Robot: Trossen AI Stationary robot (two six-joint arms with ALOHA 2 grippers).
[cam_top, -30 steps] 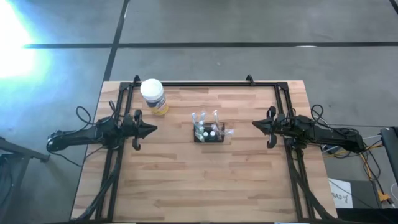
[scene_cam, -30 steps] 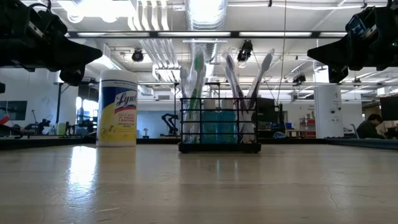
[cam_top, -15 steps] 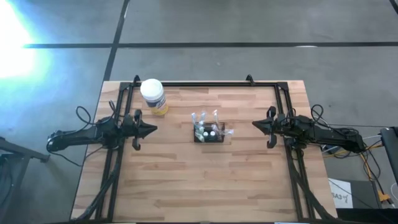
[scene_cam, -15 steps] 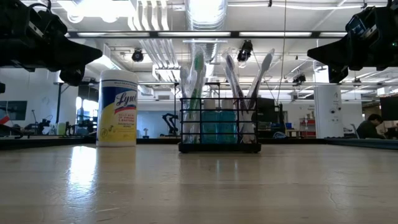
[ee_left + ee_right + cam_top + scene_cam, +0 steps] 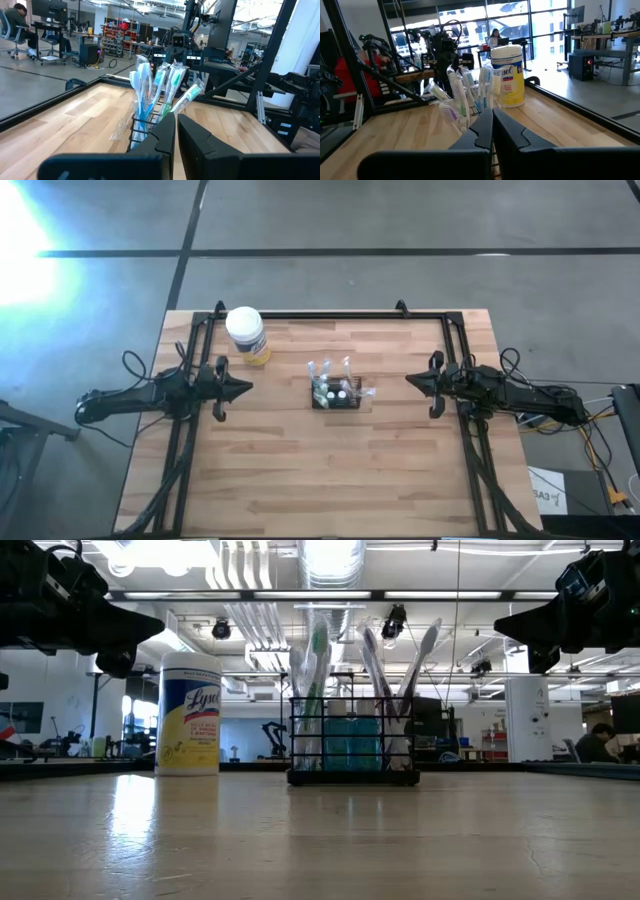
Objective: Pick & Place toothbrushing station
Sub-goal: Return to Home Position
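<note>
Near the middle of the wooden table (image 5: 330, 480) we see the toothbrushing station (image 5: 336, 395), a small black mesh box standing upright on its base. It is full: a bunch of toothbrushes (image 5: 320, 660) stands in it, handles down and heads up, fanning outward above the rim. From the low view we make out white, green and violet handles leaning left and right, and something teal shows through the mesh lower down; we cannot tell what that is. Clear wrapping clings to several of the brushes and spills a little over the box's side nearest the right arm.

Toward the far left corner, well apart from the station, stands the round jar (image 5: 246, 332) with its white lid on and a yellow label on its wall. What it holds is hidden from us.

The left gripper (image 5: 243, 388) hangs above the table's left edge, pointing inward at the station from a distance. Its wrist view shows the two dark jaws pressed together with only a thin seam between them, pinching nothing. The right gripper (image 5: 412, 381) mirrors it over the right edge, also aimed at the station, its jaws likewise closed on each other and empty. Neither gripper touches the box, the brushes or the jar.
</note>
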